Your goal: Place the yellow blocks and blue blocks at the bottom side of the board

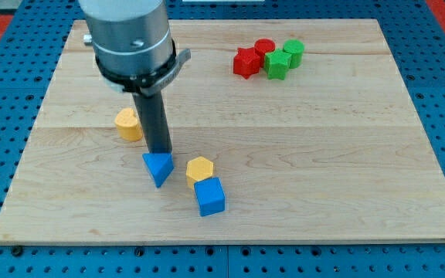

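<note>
My tip [159,152] rests right at the top edge of a blue triangular block [158,168], touching or nearly touching it, left of the board's centre. A yellow hexagonal block [199,168] sits just to the triangle's right. A blue cube [210,196] touches that hexagon's lower side, toward the view's bottom. Another yellow block [129,123], rounded in shape, lies up and left of my tip, beside the rod.
The wooden board [346,154] lies on a blue perforated table. At the view's top right sit a red star-shaped block [246,62], a red cylinder [264,48], a green block [276,65] and a green cylinder [293,52], clustered together.
</note>
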Available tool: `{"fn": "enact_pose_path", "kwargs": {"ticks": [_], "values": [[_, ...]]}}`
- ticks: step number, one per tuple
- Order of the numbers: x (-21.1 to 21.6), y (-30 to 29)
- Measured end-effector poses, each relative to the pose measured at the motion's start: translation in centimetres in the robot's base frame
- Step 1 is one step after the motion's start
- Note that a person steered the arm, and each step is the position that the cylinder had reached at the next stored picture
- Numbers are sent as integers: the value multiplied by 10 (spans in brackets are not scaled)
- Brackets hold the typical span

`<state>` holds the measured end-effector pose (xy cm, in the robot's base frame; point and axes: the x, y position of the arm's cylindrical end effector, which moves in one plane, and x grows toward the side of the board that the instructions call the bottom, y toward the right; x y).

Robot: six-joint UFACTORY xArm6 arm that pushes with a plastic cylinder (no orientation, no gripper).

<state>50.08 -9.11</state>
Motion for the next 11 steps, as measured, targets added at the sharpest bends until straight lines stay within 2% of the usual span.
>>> {"fn": "enact_pose_path", "kwargs": {"ticks": [1,2,3,4,5,6,8,9,10,11], "values": [[13,21],[-25,-10],[-77,-15],[-92,-65],[-59,-83],[-34,-47],[-67,-21],[-53,36],[-35,37],[-34,36]]}}
